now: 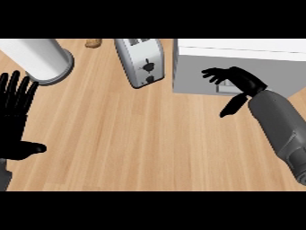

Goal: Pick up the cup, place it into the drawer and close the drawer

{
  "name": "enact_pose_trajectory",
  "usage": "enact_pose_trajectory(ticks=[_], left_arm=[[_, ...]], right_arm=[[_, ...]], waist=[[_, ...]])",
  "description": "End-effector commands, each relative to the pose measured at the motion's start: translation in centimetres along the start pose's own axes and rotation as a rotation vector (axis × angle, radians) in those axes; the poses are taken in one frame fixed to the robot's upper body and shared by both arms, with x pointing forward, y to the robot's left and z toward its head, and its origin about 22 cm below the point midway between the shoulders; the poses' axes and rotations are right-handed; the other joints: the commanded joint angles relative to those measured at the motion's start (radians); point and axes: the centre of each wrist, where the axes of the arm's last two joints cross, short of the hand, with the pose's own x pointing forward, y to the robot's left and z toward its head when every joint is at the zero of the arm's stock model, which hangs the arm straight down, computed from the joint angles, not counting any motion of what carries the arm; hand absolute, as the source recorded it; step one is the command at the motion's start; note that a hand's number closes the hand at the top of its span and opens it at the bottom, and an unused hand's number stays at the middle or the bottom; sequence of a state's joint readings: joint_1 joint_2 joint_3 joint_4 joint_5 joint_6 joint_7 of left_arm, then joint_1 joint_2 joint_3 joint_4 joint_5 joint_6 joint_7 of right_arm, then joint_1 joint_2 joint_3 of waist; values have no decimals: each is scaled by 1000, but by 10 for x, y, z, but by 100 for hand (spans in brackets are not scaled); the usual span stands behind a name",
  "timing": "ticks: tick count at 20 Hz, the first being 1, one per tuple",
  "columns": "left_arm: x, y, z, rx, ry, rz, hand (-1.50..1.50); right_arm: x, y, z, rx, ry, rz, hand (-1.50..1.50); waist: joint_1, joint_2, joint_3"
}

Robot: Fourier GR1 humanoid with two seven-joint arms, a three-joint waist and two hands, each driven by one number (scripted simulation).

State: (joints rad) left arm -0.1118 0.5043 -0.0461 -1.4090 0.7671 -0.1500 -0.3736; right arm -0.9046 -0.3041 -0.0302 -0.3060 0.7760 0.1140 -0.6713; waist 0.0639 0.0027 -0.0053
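My left robot hand (6,121) shows at 9 o'clock of the view. It is flat and open, the fingers straight and close together, pointing to 12 o'clock, and the thumb sticks out to the side, toward 3 o'clock. It holds nothing and touches nothing that I can see. Only a short grey piece of its forearm shows at the lower left corner; the rest is cut off.

My right forearm comes in from the lower right corner and goes up toward 11 o'clock. My right robot hand (238,83) is at 2 o'clock, in front of the white drawer (248,60). Its fingers are spread apart and a little bent, pointing to 9 o'clock, and the thumb hangs down toward 7 o'clock. The fingers lie over the grey front of the drawer, near a pale handle that the hand partly hides. I cannot tell if they touch the front or only hover before it. They are not closed round anything.

I cannot find the cup with certainty. At 11 o'clock stands a tall white cylinder (39,56) with a grey base, cut off by the top edge; what it is I cannot say. A toaster (141,60) lies on the wooden table (148,143) at 12 o'clock, also cut at the top. A small brown thing (93,43) shows beside it, too little of it to name.
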Motion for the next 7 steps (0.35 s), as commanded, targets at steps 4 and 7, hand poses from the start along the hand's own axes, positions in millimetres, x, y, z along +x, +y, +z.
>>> enact_pose_trajectory(ticks=[4,7], left_arm=[[-2,-1,-7,-5,1,9,-150],[-9,-5,4,-4,-12,-3,-150]], right_arm=[[0,-29,0,-76,125,27,-150],[-12,-38,14,-72,151,29,-150]], waist=[[17,32,8],[29,33,9]])
